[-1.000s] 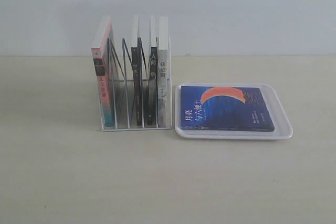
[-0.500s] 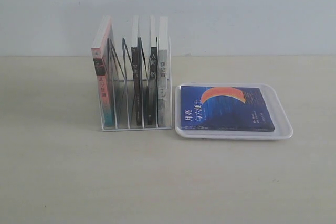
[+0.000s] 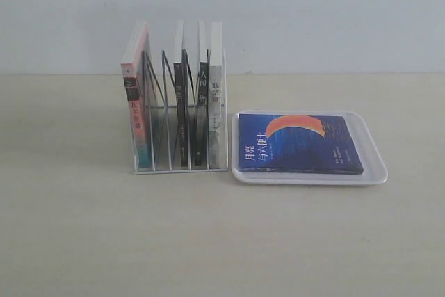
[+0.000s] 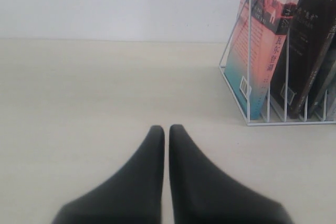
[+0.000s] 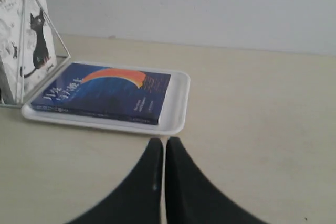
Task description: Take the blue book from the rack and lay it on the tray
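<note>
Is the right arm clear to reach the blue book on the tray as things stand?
Probably yes: only table lies between the right gripper and the tray, and nothing covers the blue book; the shut jaws must open first.

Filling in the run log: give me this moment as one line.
book: flat on tray | rack: holds four books | left gripper: shut, empty | right gripper: shut, empty | task: looks done

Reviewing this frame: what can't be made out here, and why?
Exterior view: both arms are out of frame; the small white print on the blue book is too small to read.
Left wrist view: the rack is cut off by the picture edge; the tray is not in frame.
Right wrist view: the rack is cut by the edge, so only its end book shows.
</note>
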Available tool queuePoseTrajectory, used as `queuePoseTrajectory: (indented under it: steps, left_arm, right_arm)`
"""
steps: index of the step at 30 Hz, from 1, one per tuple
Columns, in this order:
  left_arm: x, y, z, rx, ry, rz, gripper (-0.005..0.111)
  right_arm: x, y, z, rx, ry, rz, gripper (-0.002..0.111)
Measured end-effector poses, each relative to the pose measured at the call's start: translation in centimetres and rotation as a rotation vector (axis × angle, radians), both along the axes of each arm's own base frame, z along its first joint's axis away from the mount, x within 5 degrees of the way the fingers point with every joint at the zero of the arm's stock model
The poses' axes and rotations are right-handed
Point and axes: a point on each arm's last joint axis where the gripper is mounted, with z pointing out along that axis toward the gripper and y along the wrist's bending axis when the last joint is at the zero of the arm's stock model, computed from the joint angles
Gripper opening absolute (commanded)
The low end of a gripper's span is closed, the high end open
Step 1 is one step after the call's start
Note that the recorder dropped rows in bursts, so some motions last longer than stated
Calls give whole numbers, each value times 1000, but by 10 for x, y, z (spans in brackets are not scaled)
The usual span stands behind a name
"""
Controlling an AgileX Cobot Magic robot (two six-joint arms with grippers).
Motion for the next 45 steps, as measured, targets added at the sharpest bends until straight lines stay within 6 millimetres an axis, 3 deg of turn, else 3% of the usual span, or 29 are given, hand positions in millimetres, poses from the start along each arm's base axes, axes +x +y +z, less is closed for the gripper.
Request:
queuePoseTrajectory:
  steps: [8,45]
  left_arm:
    - [0,0,0,0,0,0,4]
    - [0,0,0,0,0,0,4]
  right_arm:
    - [0,-8,-5,4,43,-143,1]
    - [0,-8,-6,5,49,-148,1]
